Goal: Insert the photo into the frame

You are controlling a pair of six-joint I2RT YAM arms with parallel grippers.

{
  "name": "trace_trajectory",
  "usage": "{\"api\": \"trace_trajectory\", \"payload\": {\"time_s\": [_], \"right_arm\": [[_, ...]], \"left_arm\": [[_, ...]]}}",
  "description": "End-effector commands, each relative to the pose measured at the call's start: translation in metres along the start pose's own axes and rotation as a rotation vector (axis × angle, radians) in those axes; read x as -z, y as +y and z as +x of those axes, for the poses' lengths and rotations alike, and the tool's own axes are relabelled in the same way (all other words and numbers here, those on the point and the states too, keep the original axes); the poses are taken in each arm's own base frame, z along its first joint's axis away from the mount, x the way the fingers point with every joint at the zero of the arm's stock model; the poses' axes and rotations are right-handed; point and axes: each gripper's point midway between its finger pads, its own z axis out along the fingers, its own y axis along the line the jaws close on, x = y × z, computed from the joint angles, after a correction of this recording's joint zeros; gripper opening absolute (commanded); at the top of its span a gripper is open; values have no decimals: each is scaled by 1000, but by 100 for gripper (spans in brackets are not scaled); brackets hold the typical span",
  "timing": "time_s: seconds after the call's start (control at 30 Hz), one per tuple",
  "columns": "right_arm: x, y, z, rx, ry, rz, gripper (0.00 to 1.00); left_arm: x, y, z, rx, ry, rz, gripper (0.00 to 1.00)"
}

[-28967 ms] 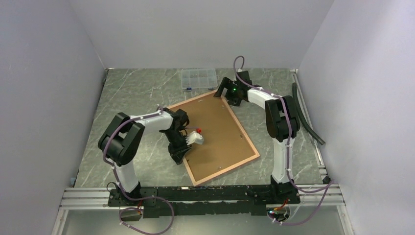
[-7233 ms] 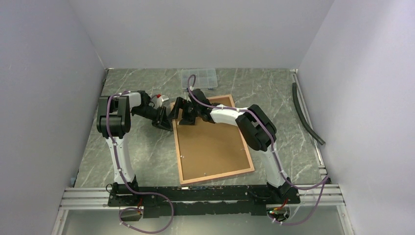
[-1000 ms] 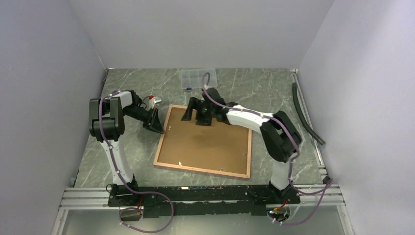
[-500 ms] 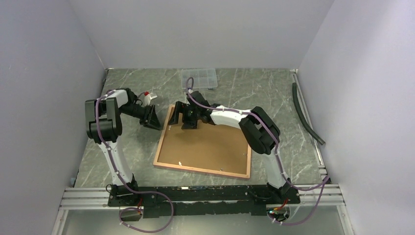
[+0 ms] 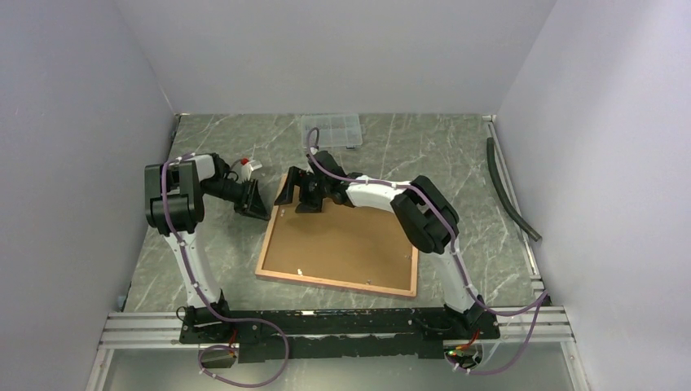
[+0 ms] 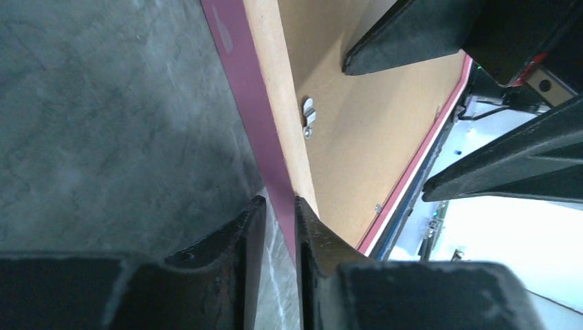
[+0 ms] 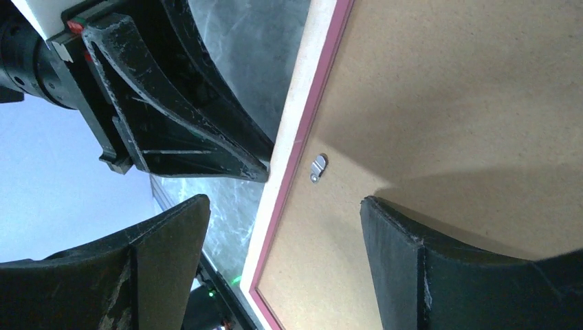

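Frame: You had the frame (image 5: 346,244) lying face down on the surface (image 5: 220,155), its wood-brown back up, with the compartment box (image 5: 330,130) just beyond its far edge.
Backing board: The backing board (image 7: 447,103) sat flat inside the frame's back. A small metal clip (image 7: 317,168) lay on it near the frame's far-left corner. It was too small for me to tell whether it was locked or swung free.
Photo: It showed in none of your views. I could not tell whether it lay under the board or somewhere out of sight.
Left tool: Your left tool (image 6: 278,210) was clenched to a narrow slit at the frame's left edge near that same corner. Both its fingertips were outside the frame, against the rim's outer side, not pinching the rim.
Right tool: Your right tool (image 7: 283,203) was released, its fingers spread wide above the frame's far-left corner. They stood either side of the clip and held nothing.
Done so far: By my reading, very little of the task proper — the frame lay back-up and both tools were at one corner of it.
Left to do: Most likely the clips had to be freed, the board lifted out, the photo laid against the pane and the board closed over it. That holds only if the photo was not already inside.
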Motion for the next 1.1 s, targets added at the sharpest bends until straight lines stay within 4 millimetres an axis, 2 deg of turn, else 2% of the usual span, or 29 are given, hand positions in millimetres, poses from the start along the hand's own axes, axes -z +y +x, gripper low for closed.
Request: {"api": "trace_trajectory", "payload": {"time_s": [0.0,0.2,0.63,0.83,1.07], "right_arm": [[-11,8,-9,-3,-15,-45,84],[-20,4,-8,-20,-3,-48,82],[-32,-1,3,-50,36,-33,79],[-33,3,7,-47,50,-26,78],[-22,1,11,-36,39,0,78]], "left_arm": [[-8,-1,3,0,-1,30,24],[-12,0,6,7,9,35,18],[-14,2,8,13,16,29,12],[-14,3,7,14,13,24,10],[-13,2,7,9,11,20,8]]}}
